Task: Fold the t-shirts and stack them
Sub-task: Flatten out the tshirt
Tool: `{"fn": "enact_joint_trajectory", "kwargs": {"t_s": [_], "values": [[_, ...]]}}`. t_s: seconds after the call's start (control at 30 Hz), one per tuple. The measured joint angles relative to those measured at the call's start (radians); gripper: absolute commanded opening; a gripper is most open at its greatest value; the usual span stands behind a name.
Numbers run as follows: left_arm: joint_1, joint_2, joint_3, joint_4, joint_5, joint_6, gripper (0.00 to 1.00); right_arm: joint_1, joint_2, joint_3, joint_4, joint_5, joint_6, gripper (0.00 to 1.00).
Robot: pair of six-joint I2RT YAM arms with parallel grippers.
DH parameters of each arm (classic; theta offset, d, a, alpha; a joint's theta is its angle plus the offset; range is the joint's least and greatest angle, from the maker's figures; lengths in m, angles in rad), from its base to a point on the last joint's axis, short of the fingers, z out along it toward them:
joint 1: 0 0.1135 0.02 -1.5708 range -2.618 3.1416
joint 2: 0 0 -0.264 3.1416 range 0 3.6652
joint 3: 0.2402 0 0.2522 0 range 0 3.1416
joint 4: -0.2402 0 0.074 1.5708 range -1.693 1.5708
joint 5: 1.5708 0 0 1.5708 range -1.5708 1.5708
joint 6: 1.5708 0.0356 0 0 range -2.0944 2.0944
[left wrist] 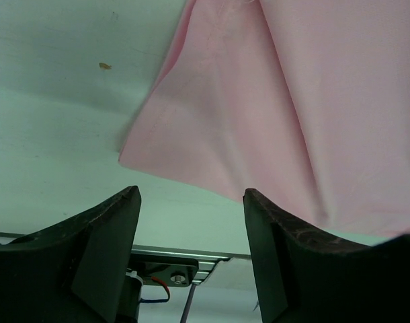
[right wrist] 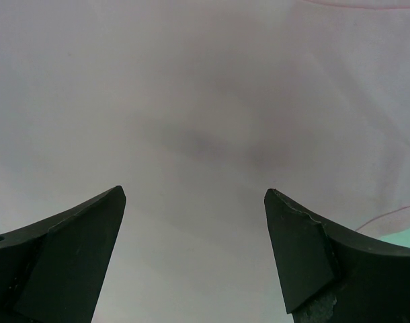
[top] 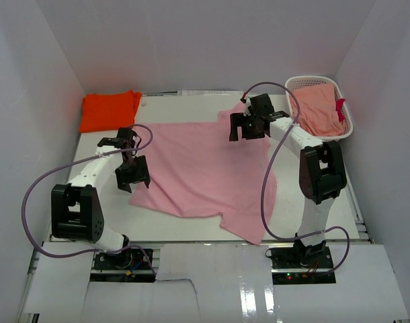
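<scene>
A light pink t-shirt (top: 205,168) lies spread out on the white table, a little rumpled, with one sleeve towards the near edge. A bright orange t-shirt (top: 109,109) lies folded at the back left corner. My left gripper (top: 134,180) is open and empty at the pink shirt's near left corner. In the left wrist view that corner (left wrist: 259,114) lies just beyond the open gripper (left wrist: 191,195). My right gripper (top: 240,133) is open and empty over the shirt's far right part. In the right wrist view pink cloth (right wrist: 205,101) fills the frame behind the spread gripper (right wrist: 195,192).
A white lattice basket (top: 312,79) stands at the back right and holds a salmon pink cloth (top: 319,111) with a red tag. White walls enclose the table on three sides. Purple cables loop from both arms.
</scene>
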Motion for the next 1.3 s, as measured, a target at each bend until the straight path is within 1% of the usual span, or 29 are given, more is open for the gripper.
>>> {"fn": "enact_joint_trajectory", "kwargs": {"t_s": [0.23,0.43,0.7,1.07,1.3], "values": [[0.039,-0.026,-0.052,0.016,0.068,0.01,0.75,-0.027,0.051,0.065,-0.004,-0.026,-0.001,0.91],[0.041,-0.002,-0.059,0.017,0.07,0.01,0.75,-0.026,0.126,0.098,-0.011,-0.033,-0.001,0.91],[0.041,0.032,-0.059,0.019,0.069,0.01,0.74,-0.025,0.235,0.184,-0.046,-0.007,-0.004,0.91],[0.041,0.167,-0.058,0.02,0.061,0.01,0.72,-0.025,0.254,0.234,-0.073,0.041,-0.015,0.91],[0.041,0.186,-0.058,0.022,0.053,0.009,0.72,-0.026,0.314,0.287,-0.089,0.056,-0.027,0.91]]}}
